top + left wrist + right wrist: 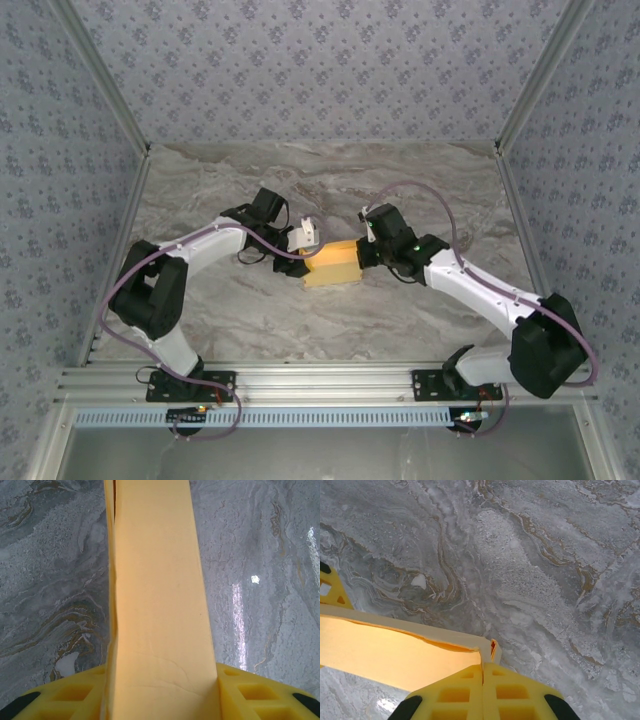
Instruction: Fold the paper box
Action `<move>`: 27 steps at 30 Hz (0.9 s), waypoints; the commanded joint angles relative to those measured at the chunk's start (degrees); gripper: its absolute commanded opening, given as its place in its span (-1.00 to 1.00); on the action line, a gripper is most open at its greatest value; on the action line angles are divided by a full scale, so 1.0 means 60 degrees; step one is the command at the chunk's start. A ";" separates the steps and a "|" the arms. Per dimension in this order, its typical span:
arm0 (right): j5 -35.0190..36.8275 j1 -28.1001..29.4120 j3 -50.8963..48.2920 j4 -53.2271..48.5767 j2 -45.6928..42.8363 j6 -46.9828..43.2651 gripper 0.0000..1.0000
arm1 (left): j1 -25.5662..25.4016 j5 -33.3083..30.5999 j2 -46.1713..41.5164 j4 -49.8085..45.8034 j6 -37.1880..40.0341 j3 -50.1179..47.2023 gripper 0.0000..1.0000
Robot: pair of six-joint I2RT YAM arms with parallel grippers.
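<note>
The paper box [333, 265], a yellow-orange card shape, lies on the marble table between my two arms. In the left wrist view a long panel of the paper box [155, 590] runs straight away from the camera. It fills the gap between the yellow fingers [250, 692] and touches both, but my left gripper [162, 680] is still part open. My left gripper [305, 240] sits at the box's left end. At the box's right end is my right gripper [366, 248]. Its fingers [455, 695] are pressed together, pinching a thin corner edge of the paper box [395, 652]; that right gripper [483, 672] is shut.
The grey marble table [330, 180] is walled by patterned panels [320, 70] at the back and both sides. An aluminium rail [320, 380] carrying both arm bases runs along the near edge. Bare marble [545, 555] lies beyond the box.
</note>
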 commanded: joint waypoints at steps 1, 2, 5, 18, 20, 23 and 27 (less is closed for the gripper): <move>0.0161 0.0144 0.0173 -0.0459 0.0193 0.0423 -0.88 | -0.0058 -0.0201 0.0106 -0.0048 -0.0034 0.0200 -0.08; 0.0180 0.0162 0.0152 -0.0454 0.0207 0.0463 -0.88 | -0.0053 -0.0217 0.0103 -0.0033 -0.0055 0.0208 -0.09; 0.0268 0.0199 0.0078 -0.0453 0.0199 0.0555 -0.88 | -0.0065 -0.0270 0.0103 -0.0027 -0.0077 0.0207 -0.09; 0.0575 0.0454 -0.0458 -0.0342 -0.0192 0.0713 -0.91 | -0.0064 -0.0490 0.0121 0.0014 -0.0287 0.0222 -0.09; 0.0643 0.0507 -0.0590 -0.0324 -0.0288 0.0763 -0.91 | -0.0061 -0.0572 0.0132 -0.0001 -0.0333 0.0252 -0.09; 0.0747 0.0582 -0.0781 -0.0212 -0.0434 0.0899 -0.91 | -0.0054 -0.0649 0.0132 0.0024 -0.0368 0.0252 -0.09; 0.0979 0.0684 -0.0939 -0.0092 -0.0554 0.0983 -0.92 | -0.0059 -0.0635 0.0119 0.0033 -0.0456 0.0267 -0.08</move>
